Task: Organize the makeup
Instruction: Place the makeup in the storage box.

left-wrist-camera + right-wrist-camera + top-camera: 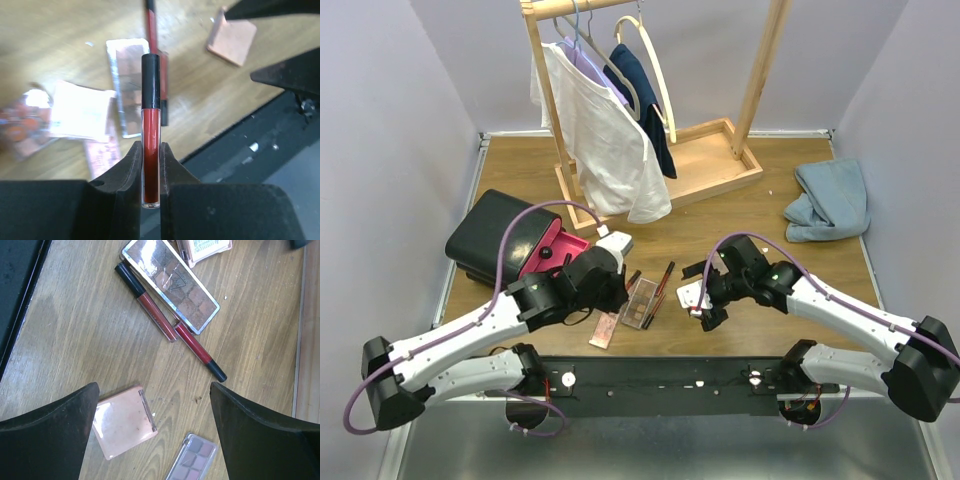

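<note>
Right wrist view: right jaws released, spread wide, grasping nothing. Below and between them on the counter we count one peach compact, with one purple palette just beside it. Ahead of the jaws lie two tubes, the nearer tube and the farther tube, alongside one brown palette. Left jaws are clenched on a third, the held tube, cap pointing ahead. Black case: pink drawer open, contents unclear.

Robot lab booth: plain walls, wooden table
</note>
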Tool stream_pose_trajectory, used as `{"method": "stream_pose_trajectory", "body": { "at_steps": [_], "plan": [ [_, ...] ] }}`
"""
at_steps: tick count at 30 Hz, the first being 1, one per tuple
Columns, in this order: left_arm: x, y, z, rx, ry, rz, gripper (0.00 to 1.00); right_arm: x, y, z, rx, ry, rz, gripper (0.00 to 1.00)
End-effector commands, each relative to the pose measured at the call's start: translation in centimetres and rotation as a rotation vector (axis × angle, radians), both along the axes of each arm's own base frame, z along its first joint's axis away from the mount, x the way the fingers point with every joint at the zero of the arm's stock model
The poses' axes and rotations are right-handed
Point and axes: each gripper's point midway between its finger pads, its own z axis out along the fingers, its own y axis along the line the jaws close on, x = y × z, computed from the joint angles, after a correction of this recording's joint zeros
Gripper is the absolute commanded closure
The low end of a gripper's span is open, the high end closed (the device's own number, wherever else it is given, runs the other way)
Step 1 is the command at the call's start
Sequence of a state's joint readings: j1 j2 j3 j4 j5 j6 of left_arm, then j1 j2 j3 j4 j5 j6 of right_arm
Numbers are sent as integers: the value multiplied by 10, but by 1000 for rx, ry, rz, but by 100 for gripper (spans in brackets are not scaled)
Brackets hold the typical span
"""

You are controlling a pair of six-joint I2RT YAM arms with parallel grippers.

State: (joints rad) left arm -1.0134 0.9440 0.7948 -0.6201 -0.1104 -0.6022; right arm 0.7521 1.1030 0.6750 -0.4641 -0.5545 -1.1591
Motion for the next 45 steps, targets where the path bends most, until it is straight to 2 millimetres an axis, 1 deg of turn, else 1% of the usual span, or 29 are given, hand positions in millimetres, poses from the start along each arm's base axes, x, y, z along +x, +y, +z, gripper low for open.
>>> {"method": "stream_pose_trajectory", "body": {
  "at_steps": [1, 2, 3, 4, 5, 7, 8, 10, 11, 14, 15, 18, 19, 20, 22, 23, 26, 32, 34, 37, 42, 45],
  "plan": [
    [25, 46, 26, 136, -179, 106, 100, 4, -2, -1, -2, -9, -26, 1],
    [27, 51, 35, 137, -204, 118, 100, 4, -2, -2, -4, -6, -26, 1],
    [29, 56, 39, 147, -223, 126, 100, 5, -3, -2, -6, -6, -28, 1],
    [35, 63, 45, 162, -256, 161, 100, 5, -3, -3, -9, -5, -29, 1],
    [38, 67, 53, 161, -289, 160, 100, 5, -3, -3, -9, -5, -29, 1],
    [42, 75, 60, 174, -325, 185, 100, 5, -3, -4, -12, -3, -32, 1],
    [48, 83, 67, 192, -359, 215, 100, 6, -4, -5, -14, -3, -33, 1],
    [53, 91, 71, 212, -391, 236, 100, 5, -3, -5, -15, -2, -31, 1],
    [59, 101, 73, 224, -414, 276, 100, 6, -4, -6, -16, -2, -33, 1],
    [72, 116, 72, 265, -446, 313, 100, 7, -4, -6, -18, -4, -35, 1],
    [78, 126, 71, 287, -442, 335, 100, 7, -4, -7, -19, -2, -35, 1],
    [89, 136, 64, 296, -435, 363, 100, 7, -5, -8, -22, 0, -39, 1],
    [91, 137, 62, 309, -438, 355, 100, 7, -5, -7, -22, -2, -40, 1],
    [92, 136, 54, 324, -428, 343, 100, 7, -5, -7, -22, -3, -39, 1],
    [96, 135, 48, 333, -422, 338, 100, 7, -5, -8, -23, -4, -40, 1],
    [97, 135, 39, 355, -403, 331, 100, 7, -5, -8, -24, -3, -40, 1],
    [101, 133, 32, 384, -378, 322, 100, 7, -5, -7, -21, -4, -40, 1],
    [105, 135, 30, 402, -380, 322, 100, 8, -5, -7, -21, -6, -41, 1],
    [107, 139, 31, 416, -390, 329, 98, 8, -5, -7, -21, -8, -42, 1],
    [109, 145, 27, 456, -390, 333, 96, 8, -5, -7, -20, -7, -41, 1],
    [113, 147, 20, 492, -368, 322, 96, 8, -5, -7, -21, -8, -42, 0],
    [116, 149, 19, 504, -372, 322, 93, 8, -5, -7, -20, -6, -44, 0]
  ]
}}
